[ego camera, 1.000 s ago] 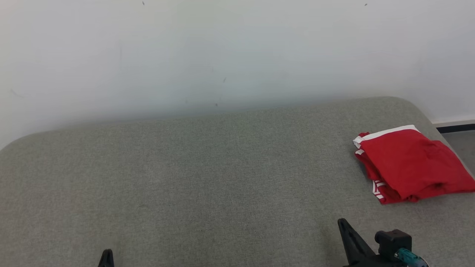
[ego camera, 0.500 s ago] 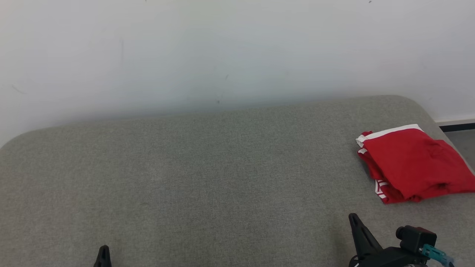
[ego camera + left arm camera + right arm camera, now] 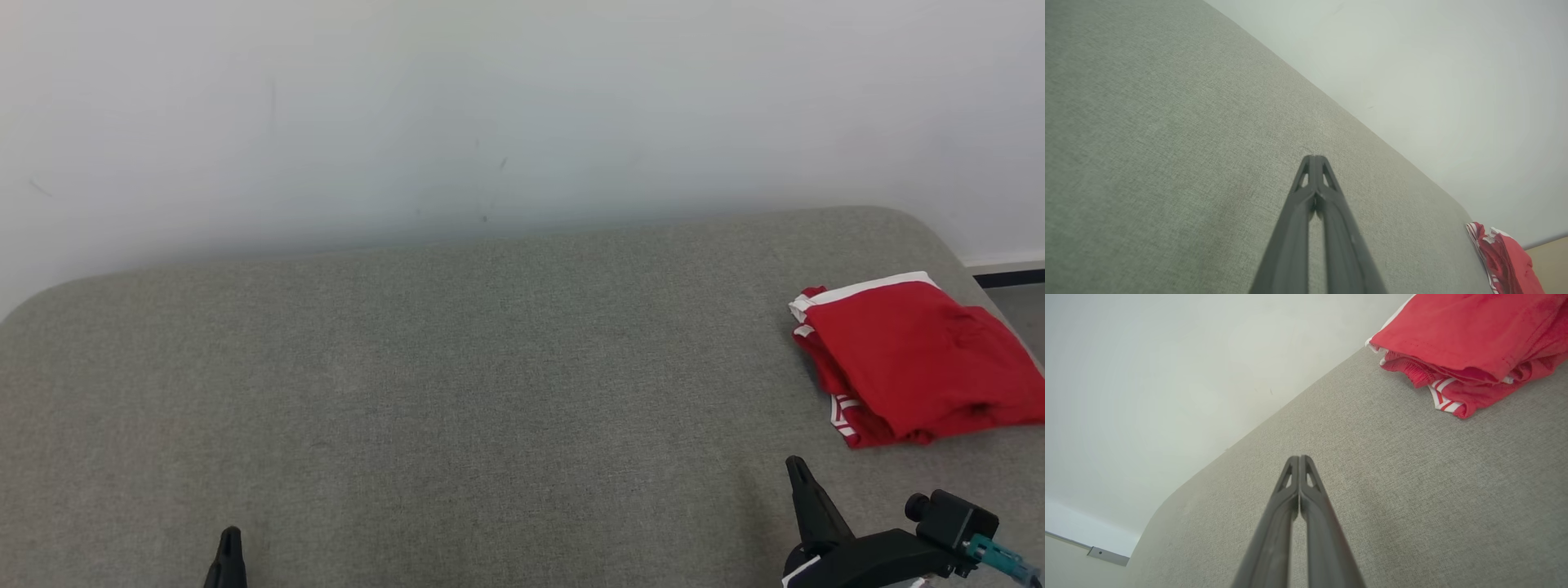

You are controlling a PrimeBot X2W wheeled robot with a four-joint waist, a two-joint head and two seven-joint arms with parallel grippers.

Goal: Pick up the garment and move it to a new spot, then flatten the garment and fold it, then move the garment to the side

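The garment [image 3: 918, 363] is red with white trim, folded into a compact pile near the right edge of the grey-green upholstered surface [image 3: 457, 392]. It also lies at the top right in the right wrist view [image 3: 1470, 339] and at the far lower right in the left wrist view [image 3: 1504, 257]. My right gripper [image 3: 798, 467] hovers low at the lower right, below and left of the garment, shut with nothing held [image 3: 1299, 458]. My left gripper [image 3: 231, 535] sits at the lower left, far from the garment, shut and empty [image 3: 1314, 157].
A pale wall [image 3: 490, 106] rises behind the surface. The surface's rounded right corner drops off just past the garment, with a strip of floor and dark baseboard [image 3: 1008, 279] beyond. Open fabric stretches across the middle and left.
My right gripper has drifted right and its fingertip has risen slightly in the head view. The left fingertip has edged up. The garment lies as before.
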